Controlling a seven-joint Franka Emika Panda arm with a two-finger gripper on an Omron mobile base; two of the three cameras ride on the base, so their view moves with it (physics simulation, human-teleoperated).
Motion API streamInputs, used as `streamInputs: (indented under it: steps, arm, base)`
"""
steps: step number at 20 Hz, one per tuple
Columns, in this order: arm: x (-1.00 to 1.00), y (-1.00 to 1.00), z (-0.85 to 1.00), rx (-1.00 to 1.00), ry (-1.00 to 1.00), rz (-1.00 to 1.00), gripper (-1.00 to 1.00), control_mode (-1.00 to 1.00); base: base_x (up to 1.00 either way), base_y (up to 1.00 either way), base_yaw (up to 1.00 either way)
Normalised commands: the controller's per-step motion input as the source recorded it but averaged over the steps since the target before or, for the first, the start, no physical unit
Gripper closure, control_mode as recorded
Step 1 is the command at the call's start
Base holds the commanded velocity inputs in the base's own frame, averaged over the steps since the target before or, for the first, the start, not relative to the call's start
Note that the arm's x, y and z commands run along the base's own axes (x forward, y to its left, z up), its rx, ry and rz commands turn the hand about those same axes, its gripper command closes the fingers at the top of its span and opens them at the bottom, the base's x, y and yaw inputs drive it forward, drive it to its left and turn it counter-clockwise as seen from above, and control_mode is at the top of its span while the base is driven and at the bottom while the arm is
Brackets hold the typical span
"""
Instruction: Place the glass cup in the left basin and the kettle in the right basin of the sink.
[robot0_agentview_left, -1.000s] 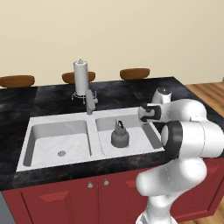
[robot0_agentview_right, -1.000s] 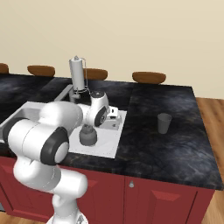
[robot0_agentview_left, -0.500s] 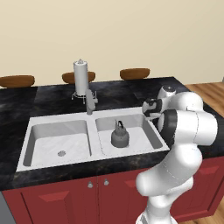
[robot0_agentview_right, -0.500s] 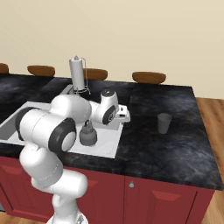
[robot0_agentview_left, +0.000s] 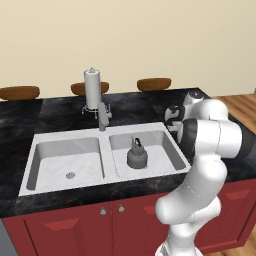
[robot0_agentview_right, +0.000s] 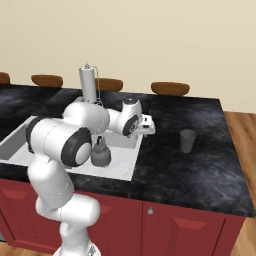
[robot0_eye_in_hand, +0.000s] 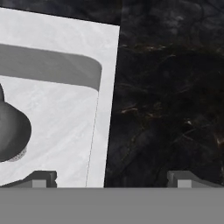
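Note:
The squat grey kettle (robot0_agentview_left: 136, 155) (robot0_agentview_right: 100, 154) stands upright in the right basin (robot0_agentview_left: 161, 144) of the sink (robot0_agentview_left: 30, 172); its rounded side shows at the left of the hand view (robot0_eye_in_hand: 11, 129). The left basin (robot0_agentview_left: 75, 156) holds nothing but its drain. The glass cup (robot0_agentview_right: 188, 140) stands upright on the black counter, to the right of the sink. My gripper (robot0_agentview_left: 172, 119) (robot0_agentview_right: 145, 130) (robot0_eye_in_hand: 113, 178) hovers over the sink's right rim, between kettle and cup. It is open, with nothing between its fingers.
A grey faucet (robot0_agentview_left: 103, 116) rises at the sink's back centre, with a tall white paper-towel roll (robot0_agentview_left: 92, 90) (robot0_agentview_right: 87, 82) behind it. Brown stools (robot0_agentview_left: 153, 83) line the counter's far edge. Black marble (robot0_agentview_right: 200, 170) stretches right of the sink around the cup.
My gripper has swung right, from above the right basin to over the sink's right rim, nearer the cup. The kettle and the cup have not moved.

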Motion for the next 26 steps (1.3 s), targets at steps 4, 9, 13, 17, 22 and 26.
streamInputs:
  steps: [4, 9, 13, 17, 22, 26]
  arm:
    - [0.21, -0.2, 0.02, -0.01, 0.0, -0.05, -1.0, -1.0]
    - [0.17, -0.25, 0.0, -0.03, 0.0, -0.07, -1.0, -1.0]
    - [0.17, -0.29, 0.01, -0.03, 0.0, -0.07, -1.0, -1.0]
    - [0.18, -0.26, 0.09, 0.0, 0.0, -0.05, -1.0, -1.0]
    - [0.19, -0.26, 0.03, 0.0, 0.0, -0.04, -1.0, -1.0]
    - [0.18, -0.27, 0.01, 0.0, 0.0, -0.04, -1.0, -1.0]
  base:
    - [0.0, 0.0, 0.0]
    - [0.0, 0.0, 0.0]
    - [0.0, 0.0, 0.0]
    - [0.0, 0.0, 0.0]
    - [0.0, 0.0, 0.0]
    - [0.0, 0.0, 0.0]
